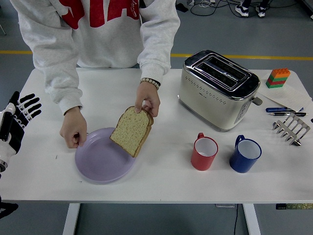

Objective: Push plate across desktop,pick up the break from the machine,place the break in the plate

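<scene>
Currently person's hand (146, 98) lifts bread (130, 129) at plate (100, 164) 2 o'clock rim. Your left hand (19, 115) spread, empty. Bread soft, light, crumbly: pinch crust edges gently.

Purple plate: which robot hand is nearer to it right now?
Left. The left hand hovers open at the table's left edge, left of the purple plate, which a person's hand grips at its rim. The right hand is out of view.
</scene>
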Robot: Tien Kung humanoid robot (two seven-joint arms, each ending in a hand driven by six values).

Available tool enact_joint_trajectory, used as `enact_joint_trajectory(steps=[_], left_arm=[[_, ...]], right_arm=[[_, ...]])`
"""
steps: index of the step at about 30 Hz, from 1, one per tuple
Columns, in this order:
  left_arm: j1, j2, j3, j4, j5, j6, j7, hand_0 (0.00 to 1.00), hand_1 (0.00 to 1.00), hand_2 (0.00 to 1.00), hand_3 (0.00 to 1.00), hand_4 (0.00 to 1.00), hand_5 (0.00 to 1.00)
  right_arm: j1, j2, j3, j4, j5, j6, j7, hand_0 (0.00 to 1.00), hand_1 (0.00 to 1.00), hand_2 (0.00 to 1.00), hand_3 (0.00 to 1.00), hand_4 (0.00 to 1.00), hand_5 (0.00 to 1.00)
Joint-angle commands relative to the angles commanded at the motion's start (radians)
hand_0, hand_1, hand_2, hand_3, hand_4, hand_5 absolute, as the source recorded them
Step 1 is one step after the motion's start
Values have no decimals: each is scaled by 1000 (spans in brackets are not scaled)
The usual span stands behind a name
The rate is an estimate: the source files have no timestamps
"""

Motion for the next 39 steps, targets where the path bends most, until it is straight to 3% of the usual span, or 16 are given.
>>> enact_joint_trajectory(steps=[39], left_arm=[[8, -2, 9, 3, -8, 8, 0, 785, 749, 753, 687, 663, 962]], right_arm=[[-9, 2, -12, -8, 3, 1, 1, 714, 677, 680, 622, 508, 414]])
